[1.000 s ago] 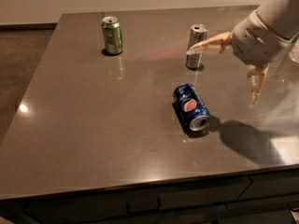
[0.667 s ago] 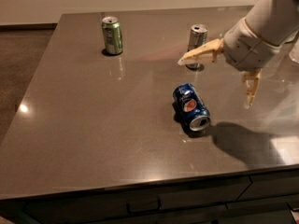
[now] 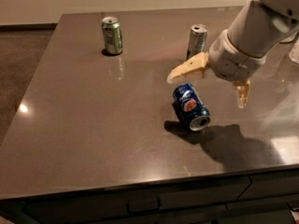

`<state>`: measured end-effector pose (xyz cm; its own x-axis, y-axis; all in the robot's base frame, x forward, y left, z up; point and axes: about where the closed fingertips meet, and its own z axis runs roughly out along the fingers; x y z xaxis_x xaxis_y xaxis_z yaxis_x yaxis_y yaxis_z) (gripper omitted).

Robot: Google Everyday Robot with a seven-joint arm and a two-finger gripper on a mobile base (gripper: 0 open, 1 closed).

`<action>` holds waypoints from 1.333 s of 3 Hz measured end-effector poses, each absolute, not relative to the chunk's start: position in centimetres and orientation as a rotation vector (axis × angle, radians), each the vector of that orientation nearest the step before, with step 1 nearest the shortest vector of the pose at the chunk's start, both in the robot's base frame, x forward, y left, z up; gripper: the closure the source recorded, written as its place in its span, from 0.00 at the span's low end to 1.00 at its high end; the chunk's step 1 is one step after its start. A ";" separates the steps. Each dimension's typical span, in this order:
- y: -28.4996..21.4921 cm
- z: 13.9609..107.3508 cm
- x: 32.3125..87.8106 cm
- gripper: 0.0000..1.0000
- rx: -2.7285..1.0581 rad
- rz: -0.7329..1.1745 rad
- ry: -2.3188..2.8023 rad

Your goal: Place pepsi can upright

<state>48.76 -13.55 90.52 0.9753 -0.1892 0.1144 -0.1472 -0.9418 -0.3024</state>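
Note:
The pepsi can (image 3: pixel 191 106) lies on its side on the dark table (image 3: pixel 84 120), right of centre, with its open silver end toward the front right. It is dark blue with a round red-white-blue logo. My gripper (image 3: pixel 208 88) hovers above the can, slightly behind and to its right, and is open. One tan finger (image 3: pixel 187 69) reaches left above the can's far end. The other finger (image 3: pixel 242 94) points down to the can's right. Neither finger touches the can.
A green can (image 3: pixel 112 35) stands upright at the back left. A slim silver can (image 3: pixel 197 41) stands upright at the back, just behind my gripper. The table's front edge (image 3: pixel 140 185) runs close below the pepsi can. A pale object (image 3: pixel 294 52) sits at the right edge.
My gripper has moved left and down toward the pepsi can, from beside the silver can to above the lying can. The cans have not moved.

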 end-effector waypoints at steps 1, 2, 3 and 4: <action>-13.1 89.3 48.8 0.00 -2.892 -0.257 0.136; -13.1 88.0 49.4 0.00 -2.957 -0.294 0.065; -13.2 87.2 49.7 0.00 -3.008 -0.311 0.010; -13.4 86.7 49.4 0.00 -3.055 -0.308 -0.054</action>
